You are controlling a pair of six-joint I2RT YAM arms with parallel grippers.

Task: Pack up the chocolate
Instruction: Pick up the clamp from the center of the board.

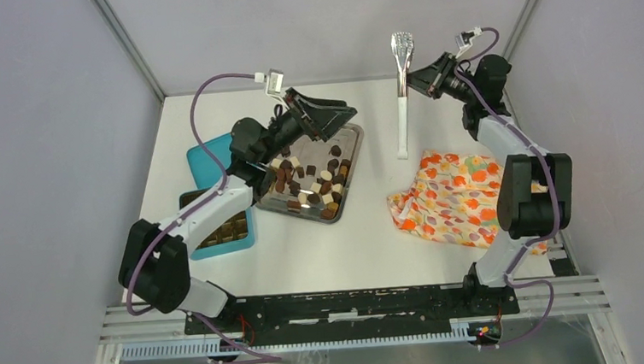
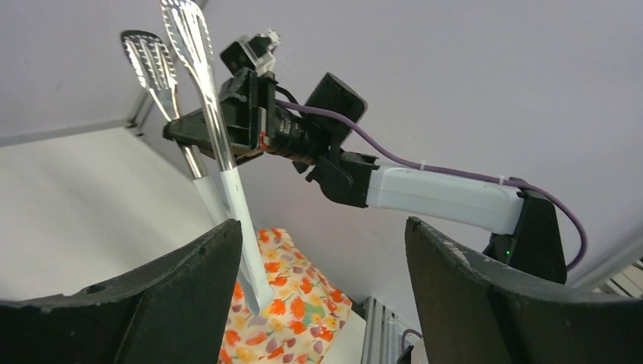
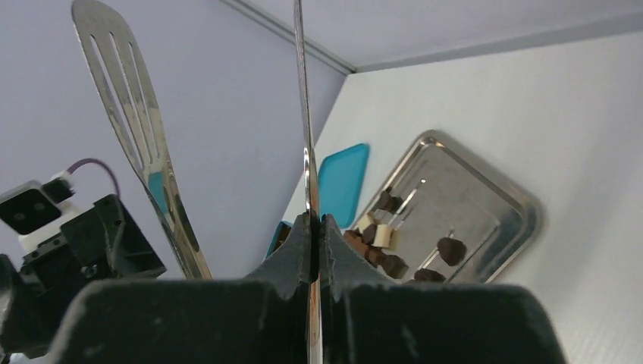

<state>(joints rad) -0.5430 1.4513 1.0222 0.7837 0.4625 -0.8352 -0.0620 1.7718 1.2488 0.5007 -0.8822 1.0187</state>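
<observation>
Near the bases, the box (image 1: pixel 220 240) sits at lower left, just beside the tray (image 1: pixel 354 164) at centre left. The chocolate (image 1: pixel 312 183) lies loose in the tray, none of it gripped. Over the tray's far edge the left gripper (image 1: pixel 331 115) gapes wide and empty, facing the tongs (image 1: pixel 401 108) at upper centre. Their arms stand apart, clamping nothing. The right gripper (image 3: pixel 312 227) pinches only one thin arm, so in a handover they could swivel or slip and drop onto the tray, scattering pieces. Bare table (image 1: pixel 366 247) lies between tray and cloth (image 1: pixel 452 194). Behind the tongs the back wall (image 1: pixel 333 27) is close, leaving little room.
</observation>
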